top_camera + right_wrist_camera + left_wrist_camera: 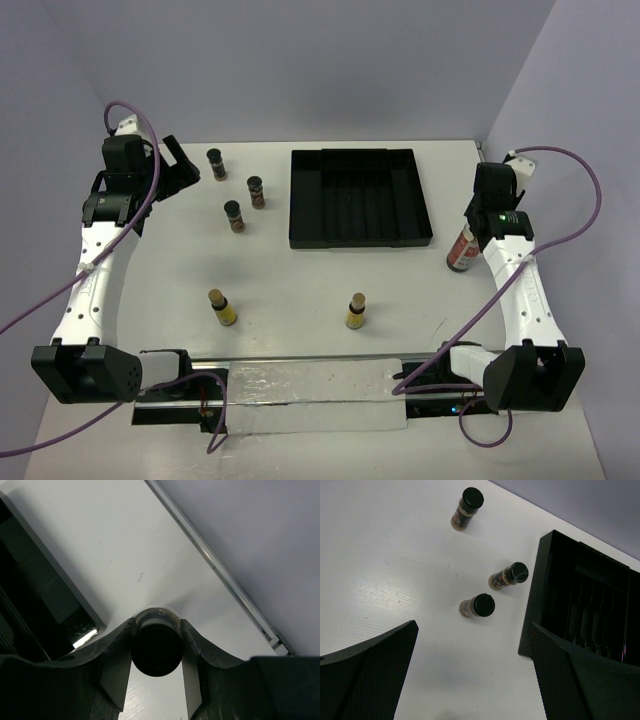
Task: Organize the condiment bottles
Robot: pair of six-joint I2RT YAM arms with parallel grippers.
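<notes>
- Right gripper (156,647) clamped on the cap of the reddish cylindrical bottle (461,250), which stands upright just right of the black ribbed plastic tray (296,200); a top grip, presumably for lifting.
- Left gripper (472,645) wide open and empty above three dark brown black-lidded bottles (476,605).

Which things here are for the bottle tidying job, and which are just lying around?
For the job:
- far brown bottle
- middle brown bottle
- near brown bottle
- left yellow bottle
- right yellow bottle
- red bottle

Not bottles, just there:
- black tray
- purple cable
</notes>
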